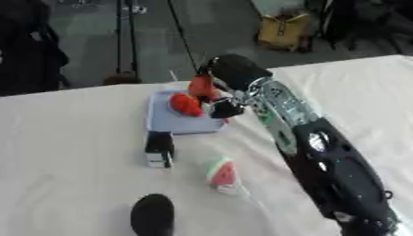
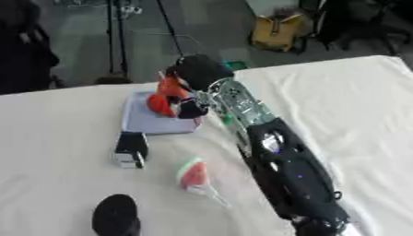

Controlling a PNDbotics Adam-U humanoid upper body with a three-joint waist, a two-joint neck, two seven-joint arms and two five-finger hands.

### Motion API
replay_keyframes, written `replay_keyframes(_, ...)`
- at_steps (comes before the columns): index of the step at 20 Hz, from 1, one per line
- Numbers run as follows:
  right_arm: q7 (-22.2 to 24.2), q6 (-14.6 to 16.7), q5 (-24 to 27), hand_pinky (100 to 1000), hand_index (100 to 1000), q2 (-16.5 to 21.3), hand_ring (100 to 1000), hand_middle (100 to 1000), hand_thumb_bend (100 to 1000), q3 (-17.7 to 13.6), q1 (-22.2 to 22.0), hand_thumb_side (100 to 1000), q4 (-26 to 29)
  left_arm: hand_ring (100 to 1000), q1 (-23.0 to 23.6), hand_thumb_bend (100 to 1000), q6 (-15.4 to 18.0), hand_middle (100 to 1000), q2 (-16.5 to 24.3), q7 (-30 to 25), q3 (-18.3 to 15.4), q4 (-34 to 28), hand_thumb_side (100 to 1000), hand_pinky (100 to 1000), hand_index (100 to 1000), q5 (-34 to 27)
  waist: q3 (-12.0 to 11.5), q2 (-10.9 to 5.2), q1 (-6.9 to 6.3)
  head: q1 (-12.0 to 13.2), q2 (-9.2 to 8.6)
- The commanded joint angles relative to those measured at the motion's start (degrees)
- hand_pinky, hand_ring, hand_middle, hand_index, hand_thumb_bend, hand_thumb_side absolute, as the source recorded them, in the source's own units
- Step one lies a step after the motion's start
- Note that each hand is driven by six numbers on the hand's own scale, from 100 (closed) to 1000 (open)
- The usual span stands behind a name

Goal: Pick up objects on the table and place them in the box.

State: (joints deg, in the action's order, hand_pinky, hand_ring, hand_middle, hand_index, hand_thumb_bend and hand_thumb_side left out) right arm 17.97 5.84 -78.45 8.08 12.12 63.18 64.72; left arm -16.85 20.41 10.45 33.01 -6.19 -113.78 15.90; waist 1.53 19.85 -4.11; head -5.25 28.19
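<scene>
A rounded black object stands at the near edge of a white-clothed table (image 1: pixel 73 138). Beyond it lies a wedge-shaped watermelon slice (image 1: pixel 223 174), red with a green rind, and to its left a small boxy black-and-white object (image 1: pixel 159 148). Farther back sits a shallow, pale blue rectangular box (image 1: pixel 165 122) holding a glossy red object (image 1: pixel 186 104). From the right, a black-and-silver arm reaches over the box's far corner; its right hand (image 1: pixel 219 94) grasps a second red-orange object (image 1: pixel 201 85) above the rim.
</scene>
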Motion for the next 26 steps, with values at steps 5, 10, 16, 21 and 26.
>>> replay_keyframes(5,-2.41,-0.43,-6.2,875,751,-4.4,832,526,100,-2.0,3.26,408,-5.05,658,-0.7,100,0.14,744,0.22,-0.76,0.36,-0.81,855,665,663,-0.57,-0.4,-1.38,-0.34,-0.62,0.39)
replay_keyframes(10,-4.22,-2.31,-10.51,875,750,-6.82,833,526,100,-3.87,5.2,406,-9.25,659,-0.75,100,0.18,745,-0.09,-1.14,0.62,-0.81,856,666,663,-0.89,-0.8,-1.16,-0.63,-1.1,0.14)
replay_keyframes(16,-5.85,-2.42,-13.5,875,749,-7.56,832,527,100,-5.33,5.95,403,-11.03,660,-0.73,100,0.2,746,-0.2,-1.32,0.65,-0.81,855,666,663,-1.02,-0.86,-1.1,-0.8,-1.33,-0.08)
replay_keyframes(21,-7.34,-5.97,-17.45,874,748,-9.34,828,526,100,-8.28,7.62,394,-13.56,661,-0.78,100,0.21,747,-0.36,-1.66,0.81,-0.81,855,667,663,-1.24,-1.13,-0.96,-1.04,-1.85,-0.62)
replay_keyframes(26,-8.06,-8.08,-20.36,877,747,-10.04,825,524,100,-10.03,8.49,388,-15.5,662,-0.75,100,0.21,748,-0.49,-1.87,0.87,-0.81,855,667,663,-1.39,-1.36,-0.74,-1.27,-2.25,-0.98)
